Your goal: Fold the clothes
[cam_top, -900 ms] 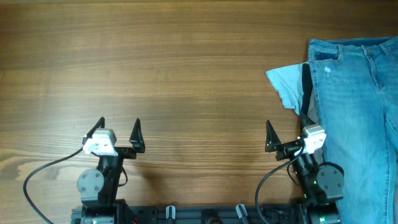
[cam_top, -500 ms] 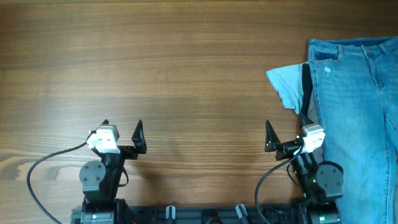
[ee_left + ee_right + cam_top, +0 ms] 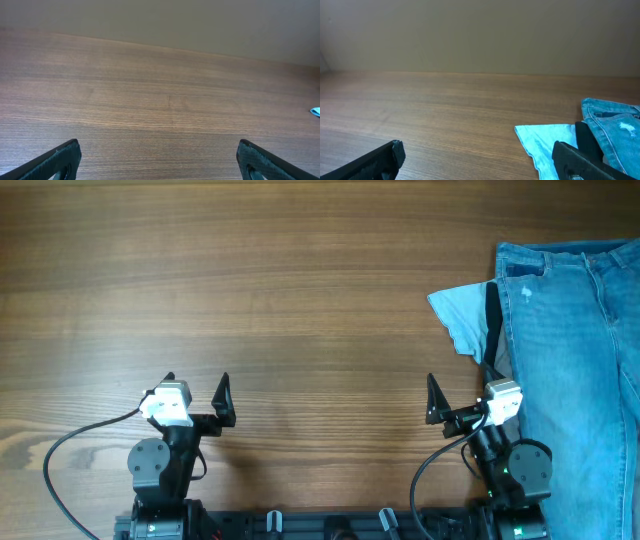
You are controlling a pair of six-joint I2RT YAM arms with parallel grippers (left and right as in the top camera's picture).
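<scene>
The light blue faded jeans (image 3: 575, 350) lie flat at the table's right side and run off the right edge of the overhead view. They also show at the far right of the right wrist view (image 3: 615, 120). My right gripper (image 3: 460, 395) is open and empty just left of the jeans' near part; in its wrist view the fingers (image 3: 477, 157) spread wide over wood and a pale blue cloth. My left gripper (image 3: 193, 388) is open and empty at the near left, far from the jeans, with only wood between its fingers (image 3: 160, 160).
A pale blue cloth corner (image 3: 460, 315) pokes out from under the jeans' left edge, with a black strip (image 3: 492, 320) beside it; both show in the right wrist view (image 3: 545, 140). The wooden table (image 3: 280, 290) stretches left and far.
The left gripper shifted slightly to the right early on, then stayed still. The right arm and the jeans have not moved.
</scene>
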